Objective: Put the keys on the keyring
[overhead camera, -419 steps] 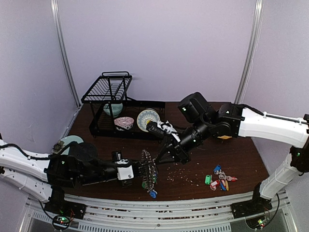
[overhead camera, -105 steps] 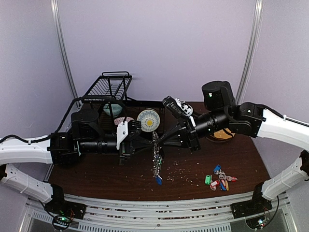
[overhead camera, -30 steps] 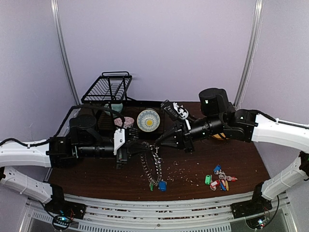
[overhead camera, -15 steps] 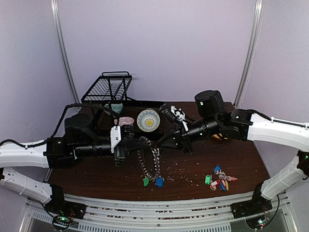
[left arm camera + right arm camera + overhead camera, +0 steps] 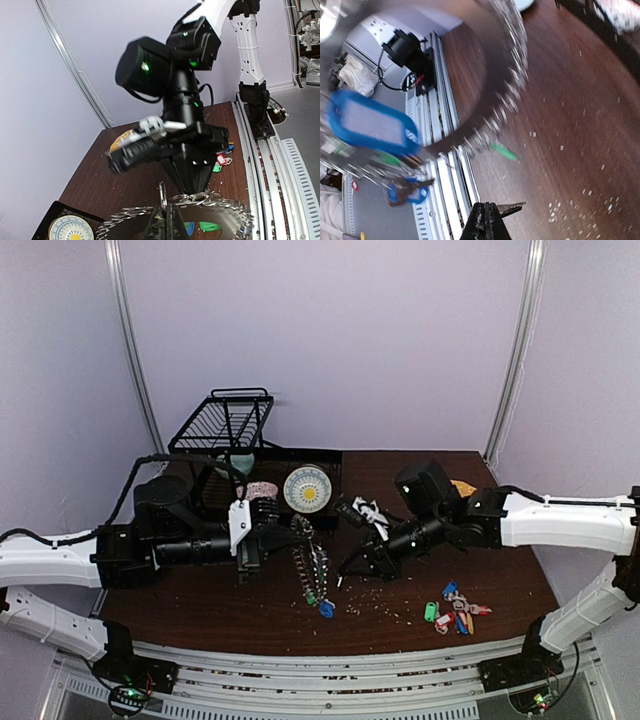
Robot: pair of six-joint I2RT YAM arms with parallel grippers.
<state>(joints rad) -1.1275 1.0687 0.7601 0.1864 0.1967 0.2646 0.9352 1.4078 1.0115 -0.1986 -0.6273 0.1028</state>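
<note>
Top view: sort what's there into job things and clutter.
Job: keyring, clamped in the left fingers; key bunch on the table.
Lying about: dish rack, patterned plate, pink bowl, crumbs.

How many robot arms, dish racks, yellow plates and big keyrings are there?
Robot arms: 2 (left, right)
Dish rack: 1
Yellow plate: 1
Keyring: 1
Total: 5
</note>
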